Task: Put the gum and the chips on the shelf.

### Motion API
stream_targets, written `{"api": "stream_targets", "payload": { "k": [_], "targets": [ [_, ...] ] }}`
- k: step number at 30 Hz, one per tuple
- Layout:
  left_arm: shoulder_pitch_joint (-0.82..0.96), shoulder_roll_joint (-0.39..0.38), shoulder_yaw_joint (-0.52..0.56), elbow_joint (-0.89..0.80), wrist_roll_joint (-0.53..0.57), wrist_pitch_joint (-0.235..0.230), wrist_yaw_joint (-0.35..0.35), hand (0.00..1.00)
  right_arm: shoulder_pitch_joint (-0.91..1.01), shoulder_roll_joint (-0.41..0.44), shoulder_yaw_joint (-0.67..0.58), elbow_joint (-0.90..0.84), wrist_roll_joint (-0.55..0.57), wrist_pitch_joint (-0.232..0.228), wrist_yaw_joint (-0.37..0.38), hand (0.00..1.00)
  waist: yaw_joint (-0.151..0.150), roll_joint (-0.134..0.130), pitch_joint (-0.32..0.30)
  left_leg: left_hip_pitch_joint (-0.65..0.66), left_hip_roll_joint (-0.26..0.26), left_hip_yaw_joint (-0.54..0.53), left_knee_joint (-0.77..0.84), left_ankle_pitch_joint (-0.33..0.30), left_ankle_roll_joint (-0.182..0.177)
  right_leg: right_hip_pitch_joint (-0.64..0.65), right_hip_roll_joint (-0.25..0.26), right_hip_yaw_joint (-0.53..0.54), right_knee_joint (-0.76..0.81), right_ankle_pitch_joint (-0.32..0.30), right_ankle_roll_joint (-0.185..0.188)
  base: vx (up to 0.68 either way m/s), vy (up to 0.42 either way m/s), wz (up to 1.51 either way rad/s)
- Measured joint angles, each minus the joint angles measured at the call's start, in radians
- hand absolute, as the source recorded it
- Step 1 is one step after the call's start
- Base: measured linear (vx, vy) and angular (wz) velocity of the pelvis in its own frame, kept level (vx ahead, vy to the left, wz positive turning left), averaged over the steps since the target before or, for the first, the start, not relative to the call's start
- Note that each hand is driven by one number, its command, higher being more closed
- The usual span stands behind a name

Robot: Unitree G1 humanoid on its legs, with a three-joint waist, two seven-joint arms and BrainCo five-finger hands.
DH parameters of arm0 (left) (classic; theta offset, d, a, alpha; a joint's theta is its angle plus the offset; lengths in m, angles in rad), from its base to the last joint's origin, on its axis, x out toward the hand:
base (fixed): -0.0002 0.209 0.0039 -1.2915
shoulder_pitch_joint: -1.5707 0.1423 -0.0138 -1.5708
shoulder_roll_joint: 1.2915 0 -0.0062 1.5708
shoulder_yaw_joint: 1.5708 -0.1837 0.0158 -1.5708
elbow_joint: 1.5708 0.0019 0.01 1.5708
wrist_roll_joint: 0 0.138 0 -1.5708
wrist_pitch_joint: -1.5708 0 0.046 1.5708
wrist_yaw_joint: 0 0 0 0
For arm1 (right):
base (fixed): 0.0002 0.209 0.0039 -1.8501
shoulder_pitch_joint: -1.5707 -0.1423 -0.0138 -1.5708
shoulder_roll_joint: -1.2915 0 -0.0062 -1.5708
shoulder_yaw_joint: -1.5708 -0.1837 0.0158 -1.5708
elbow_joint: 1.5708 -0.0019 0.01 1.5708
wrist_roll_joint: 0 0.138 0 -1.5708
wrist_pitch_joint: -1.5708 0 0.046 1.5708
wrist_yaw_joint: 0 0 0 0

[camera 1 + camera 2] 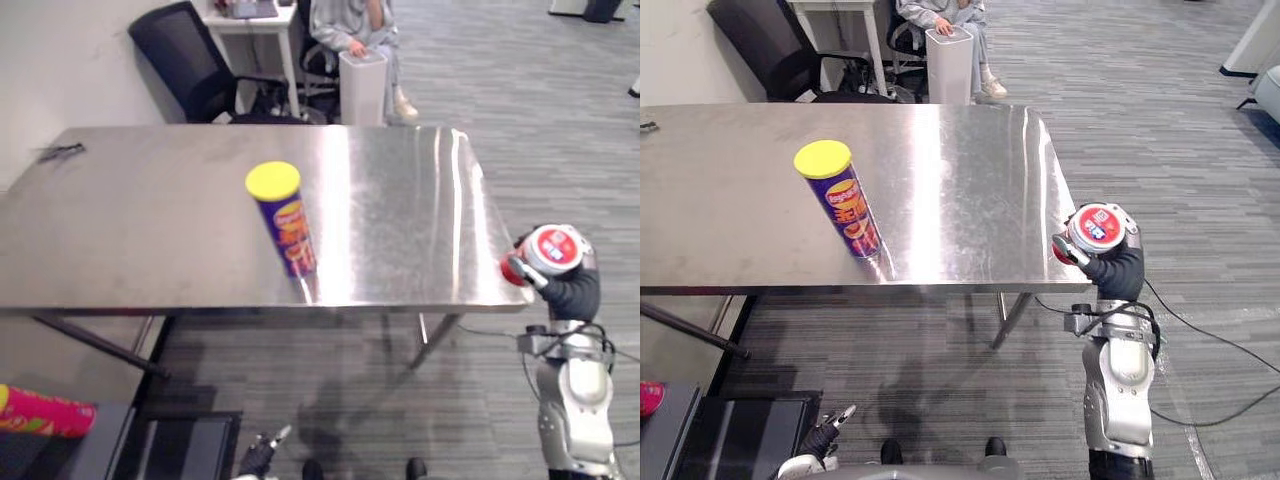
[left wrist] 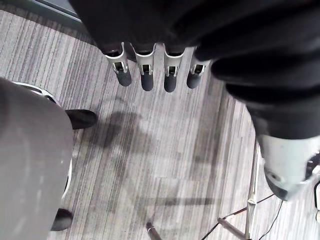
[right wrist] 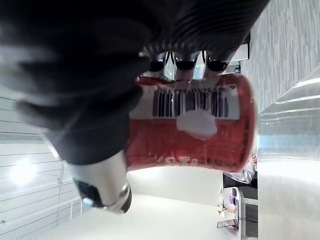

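Now | gum tub (image 3: 192, 122) clasped in right hand (image 1: 1117, 272) | chips (image 1: 845, 205) on table (image 1: 960, 180)

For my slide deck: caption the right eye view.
Right hand grips red gum tub beside the steel table; chips can stands on it.

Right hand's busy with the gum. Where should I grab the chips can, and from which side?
Take the chips can round the middle of its body, coming in level from the table's near edge with the open left hand. It is a slim round tube standing upright close to that edge, so a side wrap should hold.
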Motion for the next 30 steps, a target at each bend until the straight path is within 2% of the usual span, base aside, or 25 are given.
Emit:
{"api": "stream_targets", "payload": {
  "k": [2, 5, 8, 9, 10, 11, 12, 13, 14, 15, 16, 18, 20, 22, 26, 30],
  "targets": [
    [-0.002, 0.002, 0.000, 0.000, -0.001, 0.000, -0.001, 0.00, 0.010, 0.002, -0.001, -0.012, 0.001, -0.001, 0.000, 1.00, 0.000, -0.004, 0.003, -0.027, -0.005, -0.060, 0.058, -0.011, -0.002, -0.004, -0.017, -0.050, 0.084, -0.054, -0.012, -0.06, -0.036, 0.75],
    [-0.002, 0.004, 0.005, -0.012, -0.008, 0.000, -0.003, 0.00, -0.001, 0.002, 0.030, -0.011, 0.006, -0.003, 0.000, 1.00, 0.007, -0.002, 0.008, -0.092, 0.000, -0.122, 0.159, -0.037, -0.007, -0.016, -0.022, -0.105, 0.147, -0.095, -0.031, -0.09, -0.043, 0.68],
    [-0.001, 0.000, 0.013, -0.047, -0.031, 0.000, -0.009, 0.00, -0.064, 0.001, 0.083, -0.006, 0.035, -0.012, -0.001, 1.00, 0.010, 0.026, 0.047, -0.196, 0.018, -0.230, 0.241, -0.026, -0.024, -0.044, -0.004, -0.207, 0.210, -0.120, -0.063, -0.19, -0.107, 0.88],
    [-0.002, -0.001, 0.014, -0.050, -0.041, -0.001, -0.008, 0.00, -0.076, 0.000, 0.083, -0.005, 0.037, -0.012, -0.002, 1.00, 0.017, 0.031, 0.054, -0.207, 0.020, -0.245, 0.236, -0.016, -0.029, -0.053, -0.003, -0.224, 0.229, -0.130, -0.070, -0.22, -0.118, 0.97],
    [-0.001, -0.001, 0.015, -0.059, -0.047, -0.001, -0.007, 0.00, -0.091, -0.007, 0.081, -0.006, 0.038, -0.014, -0.007, 1.00, 0.029, 0.046, 0.061, -0.231, 0.026, -0.274, 0.209, 0.008, -0.044, -0.077, 0.002, -0.264, 0.274, -0.148, -0.092, -0.19, -0.109, 0.89],
    [0.002, -0.002, 0.020, -0.059, -0.047, 0.000, -0.007, 0.00, -0.099, -0.012, 0.080, -0.006, 0.038, -0.014, -0.008, 1.00, 0.036, 0.057, 0.068, -0.234, 0.041, -0.269, 0.174, 0.012, -0.038, -0.078, 0.009, -0.299, 0.278, -0.154, -0.103, -0.19, -0.121, 1.05],
    [0.002, 0.000, 0.027, -0.047, -0.048, 0.003, -0.007, 0.00, -0.105, -0.017, 0.076, -0.006, 0.038, -0.014, -0.008, 1.00, 0.042, 0.059, 0.070, -0.236, 0.067, -0.205, 0.144, -0.002, -0.017, -0.070, 0.016, -0.336, 0.260, -0.155, -0.106, -0.20, -0.131, 1.16],
    [0.003, 0.004, 0.048, -0.036, -0.049, 0.012, -0.008, 0.00, -0.108, -0.026, 0.059, -0.004, 0.037, -0.015, -0.014, 1.00, 0.048, 0.051, 0.073, -0.250, 0.106, -0.070, 0.152, -0.035, 0.052, -0.068, -0.001, -0.393, 0.232, -0.156, -0.140, -0.23, -0.140, 1.31],
    [0.006, 0.002, 0.069, -0.037, -0.073, 0.014, -0.009, 0.00, -0.119, -0.025, 0.035, 0.007, 0.036, -0.015, -0.027, 1.00, 0.052, 0.042, 0.079, -0.281, 0.140, 0.063, 0.248, -0.031, 0.086, -0.070, -0.025, -0.443, 0.243, -0.162, -0.158, -0.22, -0.136, 1.18],
    [0.011, 0.003, 0.077, -0.037, -0.076, 0.015, -0.009, 0.00, -0.125, -0.024, 0.030, 0.015, 0.035, -0.015, -0.032, 1.00, 0.053, 0.043, 0.077, -0.284, 0.153, 0.118, 0.310, -0.030, 0.089, -0.066, -0.039, -0.463, 0.243, -0.162, -0.159, -0.12, -0.132, 1.11],
    [0.039, 0.002, 0.080, -0.037, -0.079, 0.018, -0.009, 0.00, -0.130, -0.025, 0.023, 0.025, 0.033, -0.015, -0.039, 1.00, 0.050, 0.033, 0.080, -0.270, 0.169, 0.196, 0.415, -0.038, 0.087, -0.050, -0.059, -0.510, 0.237, -0.160, -0.162, -0.08, -0.120, 1.14],
    [0.065, -0.001, 0.081, -0.037, -0.083, 0.019, -0.011, 0.00, -0.125, -0.025, 0.001, 0.026, 0.031, -0.015, -0.045, 1.00, 0.040, 0.050, 0.070, -0.226, 0.199, 0.248, 0.517, -0.081, 0.066, -0.033, -0.074, -0.582, 0.233, -0.159, -0.163, -0.07, -0.055, 1.20],
    [0.075, -0.003, 0.082, -0.036, -0.083, 0.020, -0.013, 0.00, -0.119, -0.025, -0.013, 0.027, 0.030, -0.016, -0.047, 1.00, 0.029, 0.065, 0.059, -0.177, 0.218, 0.266, 0.513, -0.114, 0.045, -0.033, -0.081, -0.656, 0.234, -0.155, -0.156, -0.05, 0.034, 1.21],
    [0.070, -0.009, 0.091, -0.035, -0.083, 0.020, -0.019, 0.00, -0.118, -0.023, -0.024, 0.032, 0.030, -0.014, -0.045, 1.00, 0.025, 0.084, 0.048, -0.135, 0.203, 0.276, 0.382, -0.122, 0.026, -0.037, -0.093, -0.748, 0.235, -0.131, -0.128, -0.06, 0.102, 1.26],
    [0.074, -0.009, 0.102, -0.002, -0.071, 0.024, -0.022, 0.00, -0.118, 0.003, -0.025, 0.032, 0.029, -0.012, -0.037, 1.00, 0.029, 0.056, 0.041, -0.139, 0.157, 0.293, 0.297, -0.117, 0.006, -0.008, -0.120, -0.847, 0.228, -0.103, -0.098, -0.02, 0.184, 0.84],
    [0.078, -0.007, 0.121, 0.005, -0.038, 0.040, -0.019, 0.00, -0.103, 0.023, -0.025, 0.032, 0.027, -0.012, -0.036, 1.00, 0.030, 0.039, 0.032, -0.140, 0.107, 0.286, 0.251, -0.110, 0.013, 0.001, -0.147, -0.875, 0.211, -0.061, -0.080, -0.01, 0.200, 0.28]
  ]
}}
